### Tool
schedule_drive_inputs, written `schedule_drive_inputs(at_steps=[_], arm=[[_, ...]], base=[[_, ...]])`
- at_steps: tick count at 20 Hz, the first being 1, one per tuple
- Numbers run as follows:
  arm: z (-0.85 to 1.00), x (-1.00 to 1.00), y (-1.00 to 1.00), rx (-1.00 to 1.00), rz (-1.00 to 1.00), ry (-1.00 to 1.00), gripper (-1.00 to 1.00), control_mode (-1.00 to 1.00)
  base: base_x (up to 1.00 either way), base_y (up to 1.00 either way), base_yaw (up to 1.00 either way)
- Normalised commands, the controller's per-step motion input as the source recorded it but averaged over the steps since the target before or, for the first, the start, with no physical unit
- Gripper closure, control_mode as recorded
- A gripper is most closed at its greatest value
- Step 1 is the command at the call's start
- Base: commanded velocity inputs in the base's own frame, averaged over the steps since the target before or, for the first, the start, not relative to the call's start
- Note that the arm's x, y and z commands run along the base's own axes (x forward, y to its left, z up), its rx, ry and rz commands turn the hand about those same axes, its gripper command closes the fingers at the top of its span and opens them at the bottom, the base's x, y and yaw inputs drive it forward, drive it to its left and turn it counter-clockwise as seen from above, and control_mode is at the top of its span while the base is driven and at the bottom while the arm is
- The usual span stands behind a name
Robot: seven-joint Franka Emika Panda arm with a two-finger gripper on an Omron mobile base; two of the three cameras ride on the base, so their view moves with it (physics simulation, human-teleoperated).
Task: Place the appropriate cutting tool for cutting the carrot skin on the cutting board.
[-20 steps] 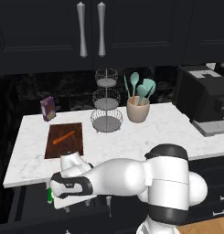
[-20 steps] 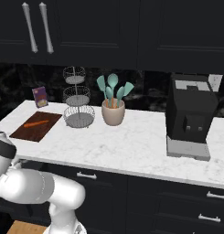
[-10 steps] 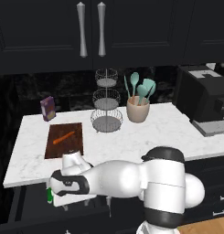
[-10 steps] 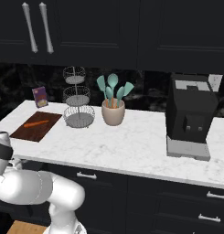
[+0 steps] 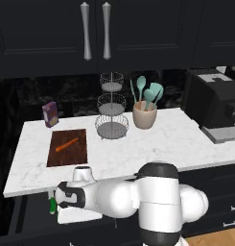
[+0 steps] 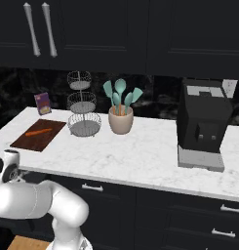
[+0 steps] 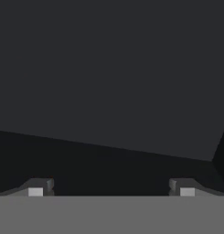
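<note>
Clearly, the carrot (image 5: 66, 144) lies flat on the cutting board (image 5: 76, 155), and its long axis runs diagonally across the wood, one end toward the near left corner and the other toward the far right corner. The board sits on the left part of the white marble counter (image 5: 152, 149), just beside the wire basket stand (image 5: 111, 109), with a small purple box (image 5: 50, 114) behind it near the wall. Further right stand a beige utensil holder (image 5: 145, 116) and a black coffee machine (image 6: 205, 124). The gripper (image 7: 111, 188) is low, in front of the counter edge, and faces a dark flat surface; its two finger tips (image 7: 39, 187) stand wide apart with nothing between them. I cannot make out the peeler anywhere.
</note>
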Motion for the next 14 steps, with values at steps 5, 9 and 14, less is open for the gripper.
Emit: schedule_drive_inputs(at_steps=[5,9,14], arm=[[0.40,-0.44,0.21,0.00,0.00,0.31,-1.00,-1.00],[0.36,-0.73,0.12,0.00,0.00,0.28,-1.00,-1.00],[0.03,-0.99,0.01,0.00,-0.02,0.25,-1.00,-1.00]], base=[[0.00,0.00,0.00],[0.00,0.00,0.00],[0.00,0.00,0.00]])
